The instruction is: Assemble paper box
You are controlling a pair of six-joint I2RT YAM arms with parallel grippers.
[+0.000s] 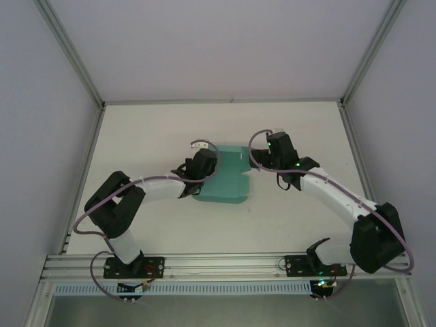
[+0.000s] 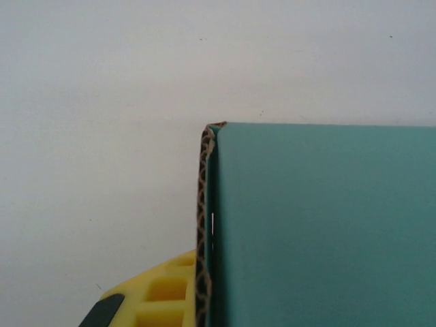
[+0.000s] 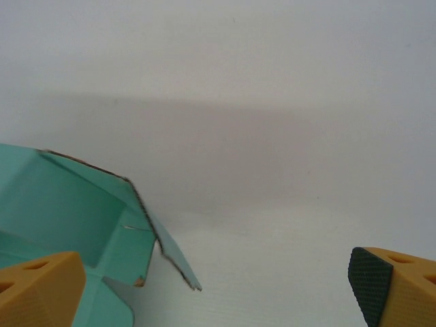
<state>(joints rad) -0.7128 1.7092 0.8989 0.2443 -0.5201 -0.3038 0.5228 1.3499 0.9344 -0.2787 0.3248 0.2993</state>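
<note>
The teal paper box (image 1: pixel 226 180) lies partly folded in the middle of the white table, with walls and flaps standing up. My left gripper (image 1: pixel 202 163) is at its left edge, shut on a wall. In the left wrist view that teal wall (image 2: pixel 320 225) shows its corrugated edge pressed against my yellow finger (image 2: pixel 160 289); the other finger is hidden behind the wall. My right gripper (image 1: pixel 278 144) hangs just right of the box, apart from it. Its jaws (image 3: pixel 211 289) stand wide open over bare table, and the box's raised flap (image 3: pixel 61 211) is beside the left finger.
The white table (image 1: pixel 150 136) is boxed in by pale walls and aluminium posts (image 1: pixel 68 48) at the back corners. A metal rail (image 1: pixel 225 262) carrying both arm bases runs along the near edge. Bare table lies behind and to both sides of the box.
</note>
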